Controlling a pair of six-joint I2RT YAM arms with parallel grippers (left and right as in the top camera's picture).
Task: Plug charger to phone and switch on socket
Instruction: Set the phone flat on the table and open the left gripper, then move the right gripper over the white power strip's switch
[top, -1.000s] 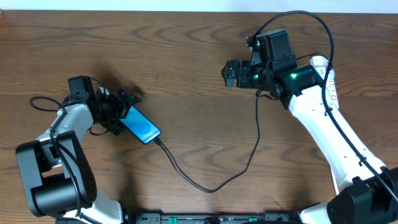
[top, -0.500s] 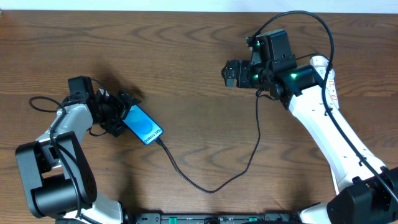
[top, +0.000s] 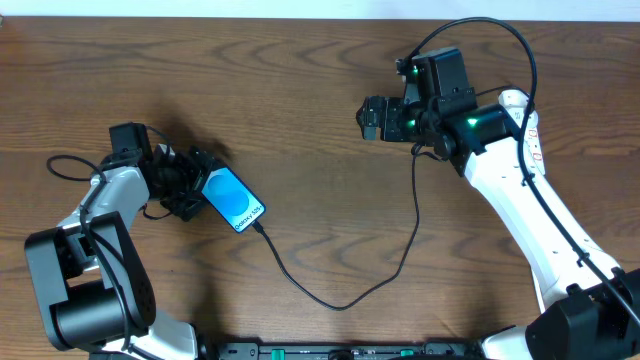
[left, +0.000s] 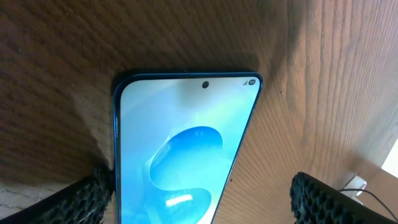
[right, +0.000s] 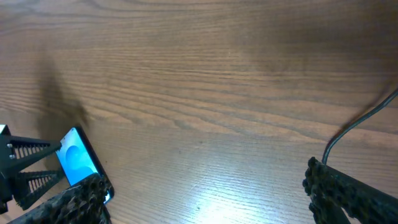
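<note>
Phone (top: 232, 200) lies screen-up around 9 o'clock on the wooden table (top: 300, 70), screen lit blue. The charger (top: 338, 306) looks plugged into its 5 o'clock end, dips toward 6 o'clock, then climbs to 1 o'clock by the right arm. Left gripper (top: 200, 183) is spread wide around the phone's 10 o'clock end, with one finger (left: 93, 193) against its edge. Right gripper (top: 367, 118) hangs wide open at 1 o'clock, holding nothing.
</note>
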